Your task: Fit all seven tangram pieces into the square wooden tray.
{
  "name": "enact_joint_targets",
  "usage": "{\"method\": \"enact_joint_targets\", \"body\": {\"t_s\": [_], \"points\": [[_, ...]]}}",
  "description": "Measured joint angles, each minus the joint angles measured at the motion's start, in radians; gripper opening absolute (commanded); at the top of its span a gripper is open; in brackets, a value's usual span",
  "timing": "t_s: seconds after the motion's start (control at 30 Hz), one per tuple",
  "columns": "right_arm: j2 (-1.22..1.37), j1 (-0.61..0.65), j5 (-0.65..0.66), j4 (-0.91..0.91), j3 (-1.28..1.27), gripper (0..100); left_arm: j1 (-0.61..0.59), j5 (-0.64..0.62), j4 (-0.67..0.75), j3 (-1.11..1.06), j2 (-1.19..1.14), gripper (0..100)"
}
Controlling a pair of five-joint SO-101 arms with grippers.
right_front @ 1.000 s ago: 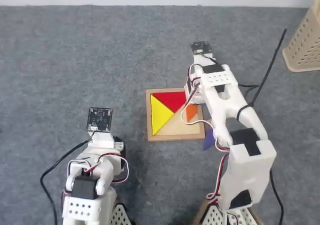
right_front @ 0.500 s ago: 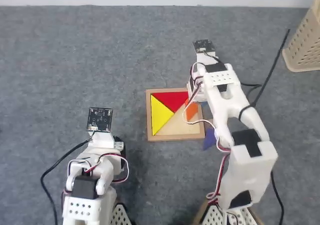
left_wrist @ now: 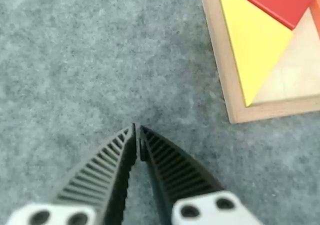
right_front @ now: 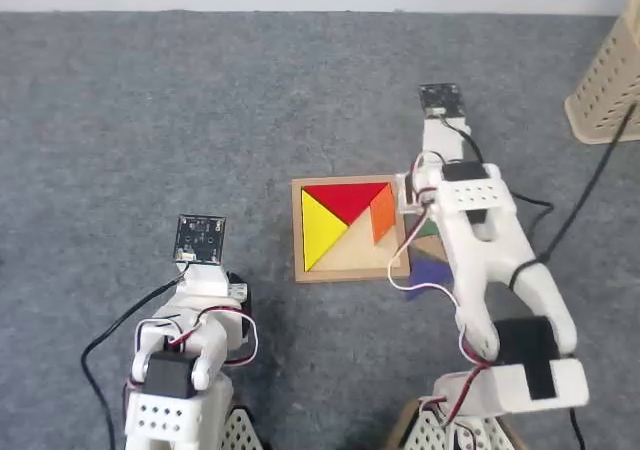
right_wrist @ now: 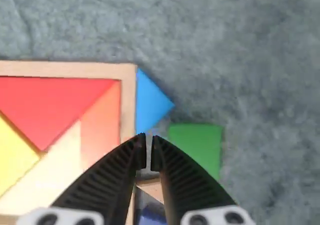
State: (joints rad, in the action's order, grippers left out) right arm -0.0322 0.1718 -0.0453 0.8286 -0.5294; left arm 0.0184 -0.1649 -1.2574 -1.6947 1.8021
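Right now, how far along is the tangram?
Done: red, yellow and orange pieces sit in the tray. In hand: nothing visible; the right gripper is shut at the tray's edge, the left gripper shut over carpet. Left: blue triangle, green square and a purple piece lie outside; part of the tray floor is bare.

Soft, even light from above covers your grey mat. In the high view the left arm and right arm throw only faint, short shadows. In your right wrist view a pale sheen washes the orange piece inside the wooden tray.
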Motion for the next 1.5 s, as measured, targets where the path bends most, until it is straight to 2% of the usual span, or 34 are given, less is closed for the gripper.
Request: {"method": "enact_joint_targets", "body": {"t_s": [0.17, 0.67, 0.9, 1.27, 1.5], "points": [[-0.003, -0.075, 0.0, 0.068, -0.006, 12.0, 0.0, 0.0, 0.0, 0.0, 0.0, 1], [-0.003, -0.094, 0.175, 0.071, -0.051, 13.2, 0.0, 0.0, 0.0, 0.0, 0.0, 1], [-0.003, 0.015, 0.396, 0.091, -0.094, 17.8, 0.002, 0.0, 0.0, 0.0, 0.0, 1], [0.0, 0.023, 0.414, 0.094, -0.095, 18.0, 0.002, 0.0, 0.0, 0.0, 0.0, 1], [0.098, 0.02, 0.436, 0.094, -0.037, 17.8, 0.0, 0.0, 0.0, 0.0, 0.0, 1]]}}
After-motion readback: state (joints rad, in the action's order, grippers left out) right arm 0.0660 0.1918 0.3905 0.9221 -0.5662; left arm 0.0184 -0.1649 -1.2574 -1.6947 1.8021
